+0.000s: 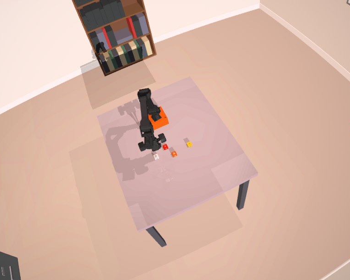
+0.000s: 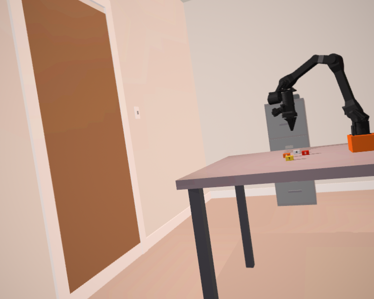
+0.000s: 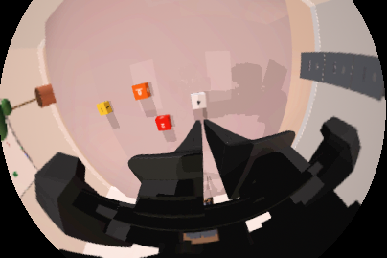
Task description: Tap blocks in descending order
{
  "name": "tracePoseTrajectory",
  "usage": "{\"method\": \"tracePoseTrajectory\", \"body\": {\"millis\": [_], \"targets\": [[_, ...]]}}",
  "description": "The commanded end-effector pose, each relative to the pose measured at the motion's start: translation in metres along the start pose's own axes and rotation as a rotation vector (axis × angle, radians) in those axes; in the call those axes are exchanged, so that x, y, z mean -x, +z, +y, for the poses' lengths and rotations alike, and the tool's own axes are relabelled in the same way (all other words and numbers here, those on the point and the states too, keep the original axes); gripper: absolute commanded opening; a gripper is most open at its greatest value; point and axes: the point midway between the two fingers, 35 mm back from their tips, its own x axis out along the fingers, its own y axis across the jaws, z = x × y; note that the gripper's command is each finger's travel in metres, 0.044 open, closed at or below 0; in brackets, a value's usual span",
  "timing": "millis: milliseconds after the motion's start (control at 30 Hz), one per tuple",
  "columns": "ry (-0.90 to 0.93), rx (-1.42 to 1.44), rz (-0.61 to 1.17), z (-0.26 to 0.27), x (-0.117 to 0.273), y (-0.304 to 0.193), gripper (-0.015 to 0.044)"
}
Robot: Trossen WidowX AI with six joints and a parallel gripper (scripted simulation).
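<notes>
My gripper [image 2: 291,130] [image 3: 201,123] is shut and empty, high above the table; its tips point down. In the wrist view the white block [image 1: 155,156] [image 2: 296,151] [image 3: 198,101] is just beyond the tips; its digit looks like 4. The red block [image 1: 165,146] [image 2: 305,152] [image 3: 163,123] lies left of the tips in the wrist view. The orange block [image 1: 174,154] [image 2: 286,155] [image 3: 141,91] lies beyond the red one. Their digits are too small to read surely. The yellow block [image 1: 189,144] [image 2: 289,158] [image 3: 103,107] shows 1 and is farthest left. All blocks stand apart.
The blocks rest on the pinkish table [image 1: 199,120] [image 2: 245,167]. The arm's orange base [image 1: 160,123] [image 2: 367,142] sits on it. A bookshelf [image 1: 121,52] stands beyond the table, and a grey cabinet [image 2: 295,196] shows behind it in the exterior view.
</notes>
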Motion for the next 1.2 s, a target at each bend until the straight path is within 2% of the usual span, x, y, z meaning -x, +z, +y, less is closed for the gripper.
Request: {"method": "tracePoseTrajectory", "body": {"millis": [0,100,267,1167], "targets": [[-0.001,0.032,-0.003,-0.002,0.0,-0.004,0.002],[-0.001,0.032,-0.003,-0.003,-0.01,-0.003,0.002],[-0.001,0.032,-0.002,-0.002,-0.078,-0.004,0.002],[-0.001,0.032,-0.002,-0.002,-0.111,-0.004,0.002]]}}
